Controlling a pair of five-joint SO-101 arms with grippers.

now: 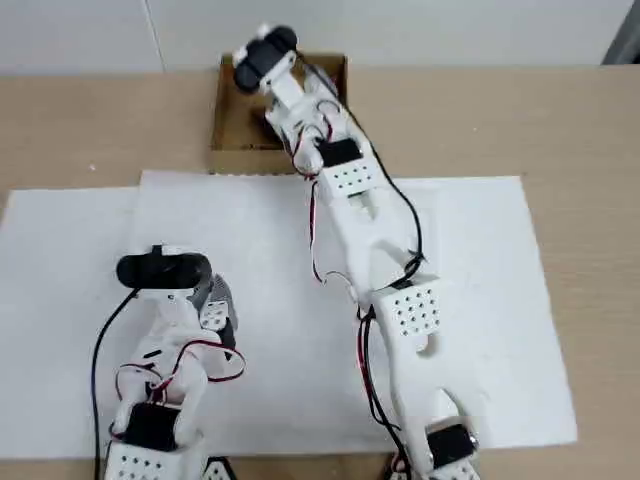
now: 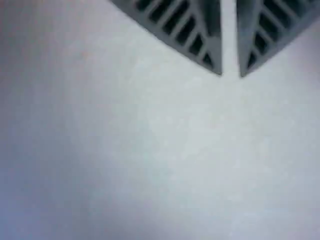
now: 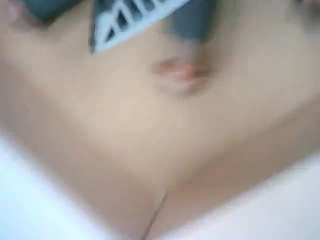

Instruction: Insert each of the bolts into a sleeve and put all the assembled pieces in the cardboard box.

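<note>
Nearest me, the left arm sits folded low over the white paper (image 1: pixel 90 250) that covers the near part of the table (image 1: pixel 585 120). The left gripper (image 2: pixel 231 71) hangs just above the sheet with its jaws drawn almost together. Only a thin slit shows between them, and nothing is in it. I'd guess it is parked there, with no bolt or sleeve nearby for it to work on.

To its right, the right arm (image 1: pixel 350 190) stretches from the near edge across the paper to the far side of the table, where the cardboard box (image 1: pixel 225 125) stands just beyond the sheet. It reaches that far, I think, because the box is where finished pieces go. Its wrist hangs over the box, with the right gripper (image 3: pixel 150 42) low above the brown floor. A small reddish thing (image 3: pixel 180 72) shows there, too blurred to name, though it may be an assembled piece. I cannot tell whether that pincer is open, closed or gripping it.
</note>
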